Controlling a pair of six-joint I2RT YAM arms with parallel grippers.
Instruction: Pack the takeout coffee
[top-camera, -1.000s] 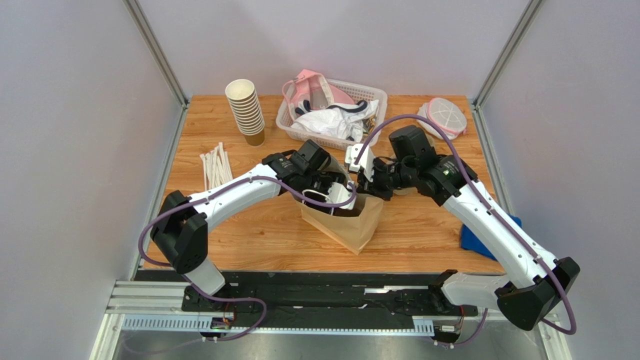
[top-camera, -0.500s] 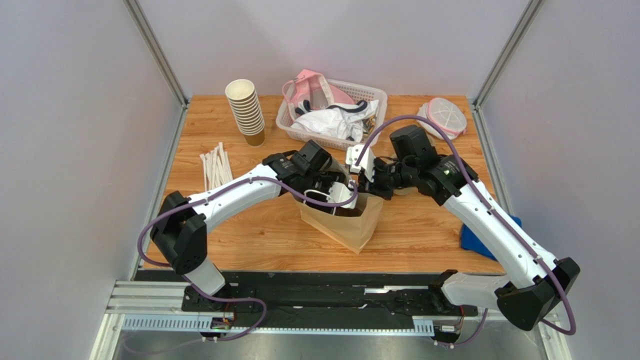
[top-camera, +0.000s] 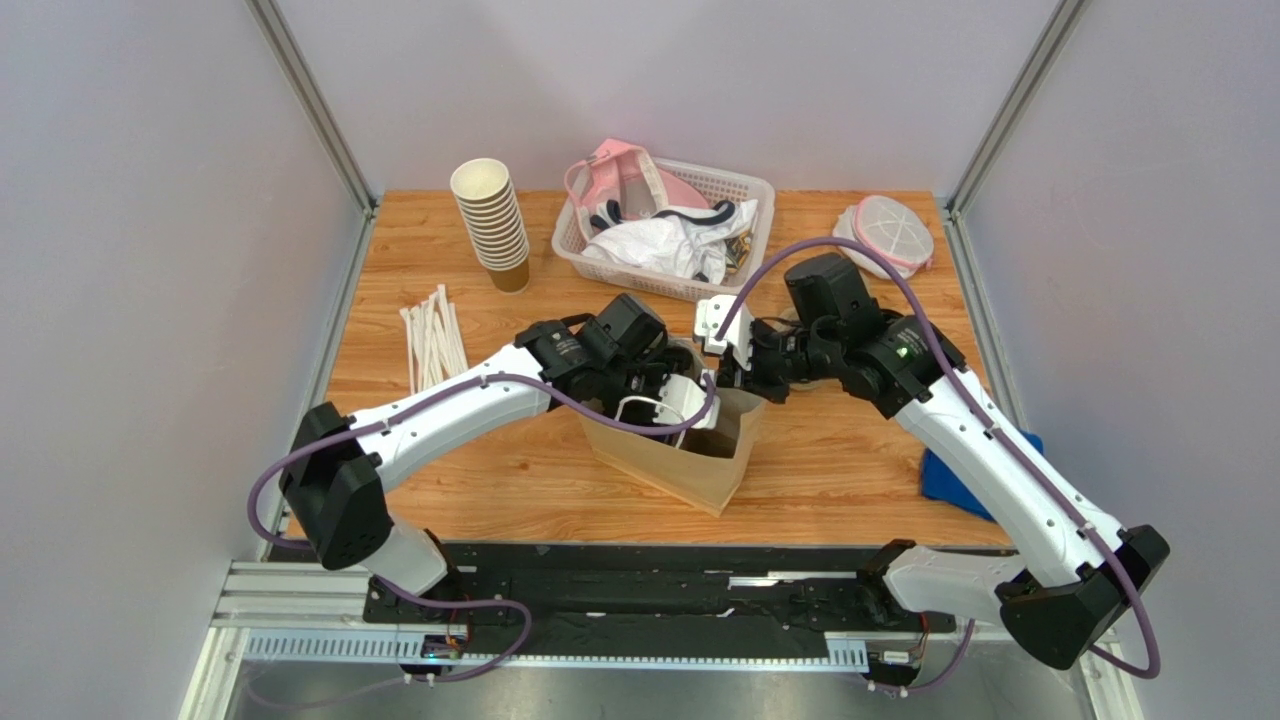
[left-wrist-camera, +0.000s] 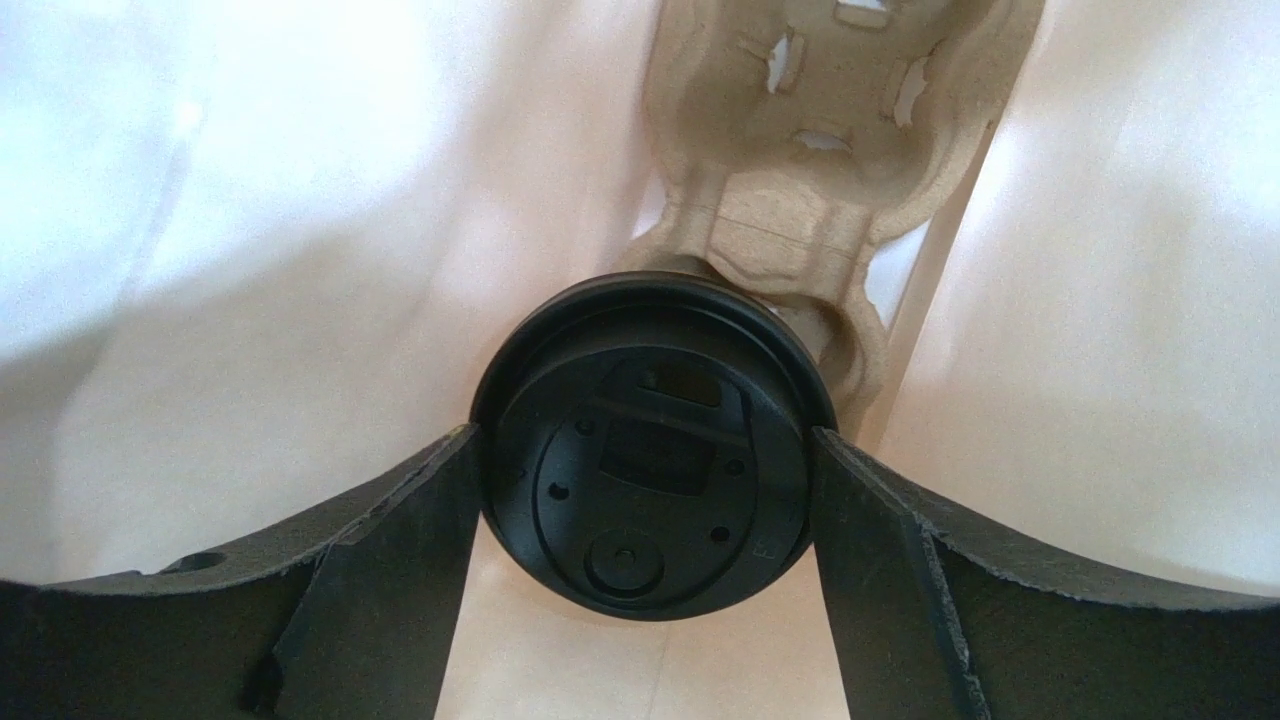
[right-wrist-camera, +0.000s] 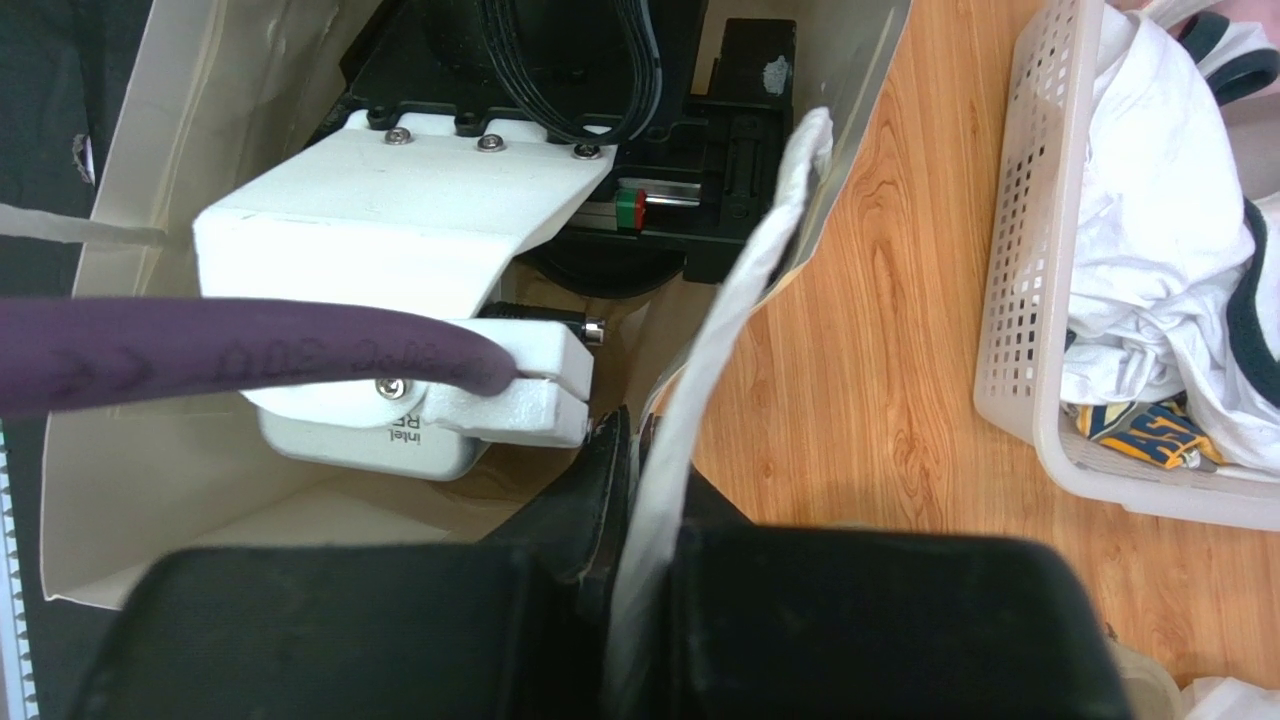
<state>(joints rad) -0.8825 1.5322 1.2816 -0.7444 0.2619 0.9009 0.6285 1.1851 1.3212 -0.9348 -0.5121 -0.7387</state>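
Since the takeout coffee (left-wrist-camera: 661, 495) fills the centre of the left wrist view lid-up with white walls all round, it's down inside the paper bag (top-camera: 676, 465), mid-frame in the top view. The black lid hides the cup body. A pulp carrier (left-wrist-camera: 819, 180) stands behind it, upper centre of that view. I can't tell whether the cup is in a carrier slot or on the bag floor.

Left hand (left-wrist-camera: 643, 450): jaws wide, fingers (left-wrist-camera: 406, 570) either side of the lid, right at its rim. I cannot tell contact from a hairline gap, so I can't say whether it grips the cup or is clear of it. Entry from above makes sense, since it's the only way into a narrow bag without tipping the cup.

Right hand (right-wrist-camera: 639, 450): fully closed, pinching the white bag handle (right-wrist-camera: 751, 255) at the upper right of the bag mouth in the top view. My read is that it props the mouth open and stops the bag sliding on the worktop (top-camera: 842, 465) while the other arm works inside.

Progress call: coffee's in, so nearly done. Risks are the lid snagging a finger on exit and the bag slumping once the handle is dropped.
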